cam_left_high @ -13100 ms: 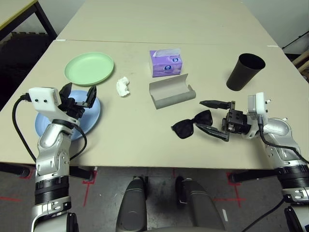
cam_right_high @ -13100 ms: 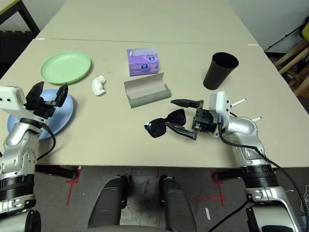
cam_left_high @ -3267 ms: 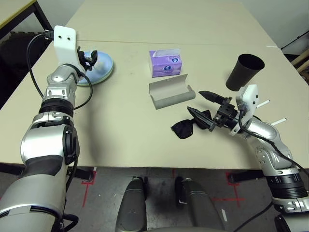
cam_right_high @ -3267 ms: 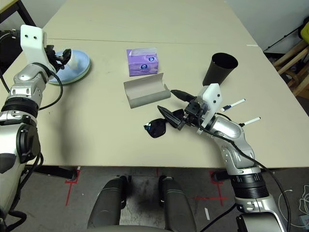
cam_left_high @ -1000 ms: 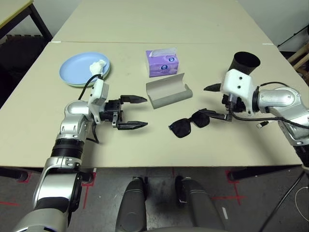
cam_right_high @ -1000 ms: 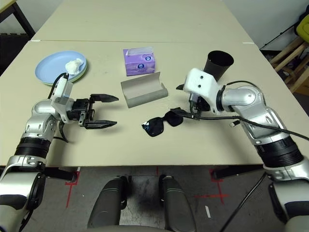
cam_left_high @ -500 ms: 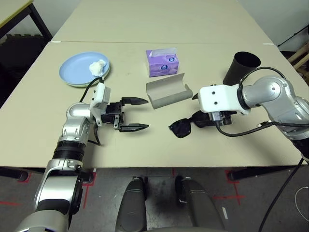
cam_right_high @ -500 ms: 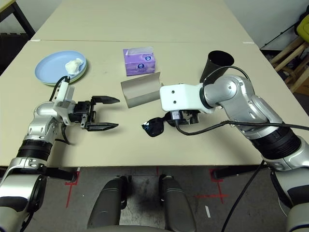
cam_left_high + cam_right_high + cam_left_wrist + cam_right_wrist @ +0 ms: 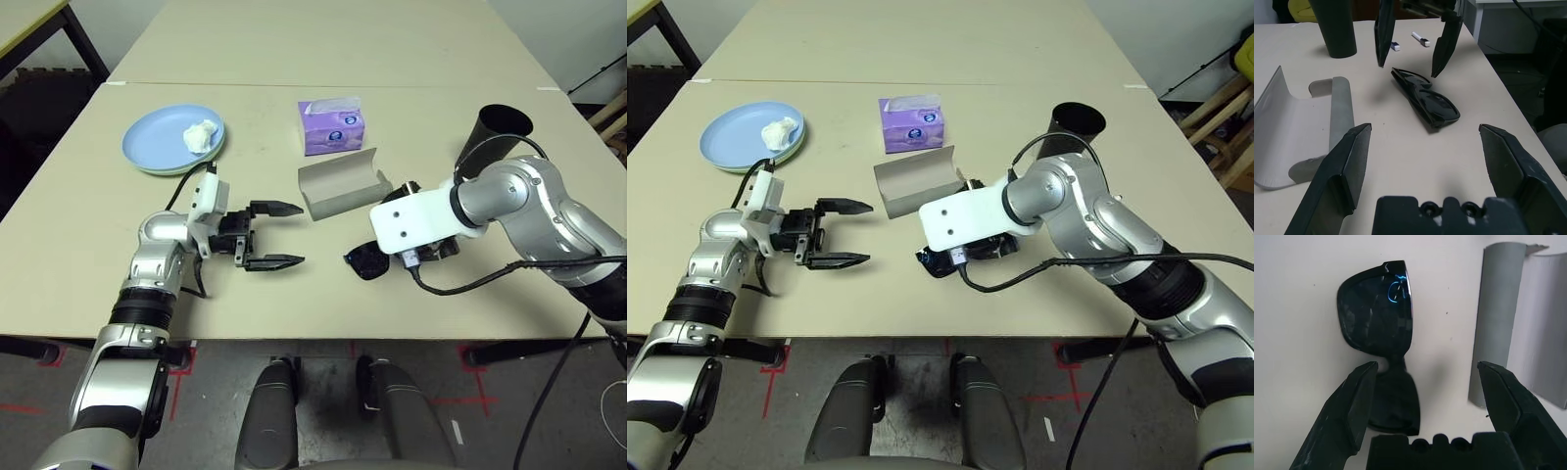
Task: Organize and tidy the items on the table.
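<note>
The table [image 9: 294,54] has a plain pale beige matte top. At its far left the light blue plate [image 9: 162,147] sits stacked on the pale green plate [image 9: 186,168], of which a thin rim shows at the near edge; the crumpled white tissue [image 9: 201,136] lies on the blue plate's right side. The purple tissue box [image 9: 331,127] stands far of centre, a white tissue poking from its top. Just near it the grey oblong glasses case [image 9: 341,184] lies open, its curved lid raised. The black sunglasses [image 9: 1382,328] lie folded near and right of the case, close to it. The black tapered cup [image 9: 495,137] stands upright at the far right, mouth up.
</note>
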Available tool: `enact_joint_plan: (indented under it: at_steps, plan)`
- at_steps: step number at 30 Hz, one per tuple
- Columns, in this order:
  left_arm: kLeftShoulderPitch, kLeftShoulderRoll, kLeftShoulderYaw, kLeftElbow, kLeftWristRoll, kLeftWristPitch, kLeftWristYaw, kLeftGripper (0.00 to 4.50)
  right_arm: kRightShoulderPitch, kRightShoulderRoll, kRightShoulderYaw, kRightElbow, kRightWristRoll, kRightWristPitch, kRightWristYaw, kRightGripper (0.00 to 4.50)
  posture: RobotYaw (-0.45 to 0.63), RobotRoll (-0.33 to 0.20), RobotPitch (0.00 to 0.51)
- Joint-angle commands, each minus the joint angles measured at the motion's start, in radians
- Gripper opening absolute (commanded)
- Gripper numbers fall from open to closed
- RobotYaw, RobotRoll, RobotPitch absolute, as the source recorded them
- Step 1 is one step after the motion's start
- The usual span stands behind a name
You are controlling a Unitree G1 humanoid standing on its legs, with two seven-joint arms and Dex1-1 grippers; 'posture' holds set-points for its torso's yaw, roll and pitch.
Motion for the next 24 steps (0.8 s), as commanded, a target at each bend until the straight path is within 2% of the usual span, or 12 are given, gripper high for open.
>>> enact_joint_plan:
  at_steps: [1,10,24]
  plan:
    - [0.023,-0.004,-0.016,-0.035,0.008,-0.015,-0.001,4.48,-0.008,0.010,0.021,0.033,-0.031,-0.034,0.014,4.50,0.15,0.000,0.191]
    - [0.030,-0.002,-0.018,-0.062,-0.001,-0.005,0.000,4.48,-0.004,0.030,0.012,0.062,-0.067,-0.058,0.046,4.50,0.15,0.000,0.190]
    - [0.026,-0.008,-0.021,-0.092,-0.006,0.012,-0.001,4.48,0.038,0.057,0.015,0.032,-0.092,0.005,0.068,4.50,0.15,0.000,0.191]
